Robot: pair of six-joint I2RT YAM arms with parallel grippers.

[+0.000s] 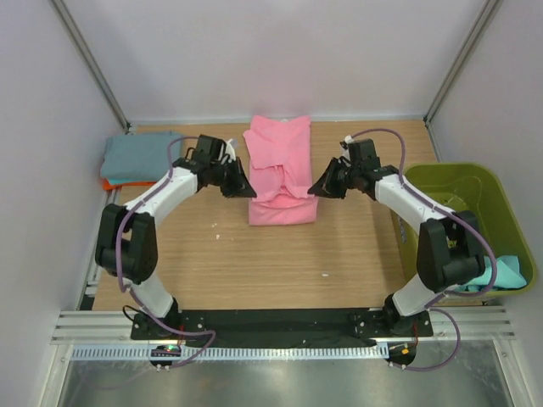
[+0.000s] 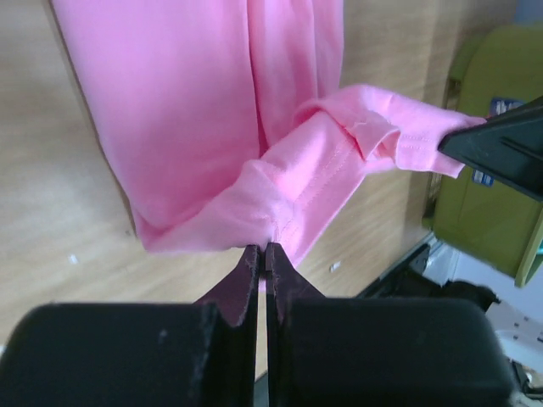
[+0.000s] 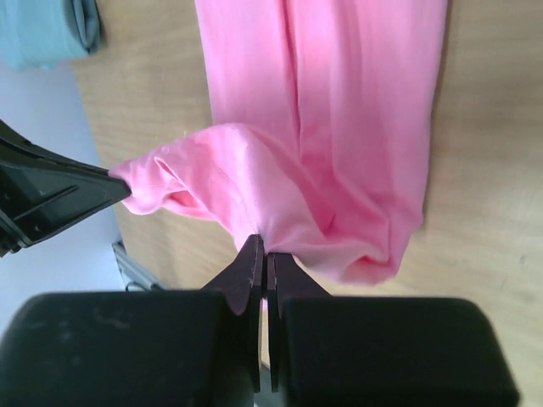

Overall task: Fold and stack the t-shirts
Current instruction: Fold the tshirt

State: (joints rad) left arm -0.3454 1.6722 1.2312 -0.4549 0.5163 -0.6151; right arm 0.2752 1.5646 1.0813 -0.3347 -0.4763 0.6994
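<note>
Your left gripper [image 2: 260, 250] and right gripper [image 3: 260, 246] are clamped shut on the pink t-shirt [image 1: 280, 165], seemingly its near hem. It's light and limp, so grip the corners.

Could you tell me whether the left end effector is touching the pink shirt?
Touching: the left wrist view shows the left end effector shut on the pink shirt.

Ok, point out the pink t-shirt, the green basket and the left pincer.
pink t-shirt [image 1: 277, 146], top view, flat upper panel.
green basket [image 1: 454, 173], top view, far rim.
left pincer [image 2: 263, 251], left wrist view, between its shut tips.
</note>
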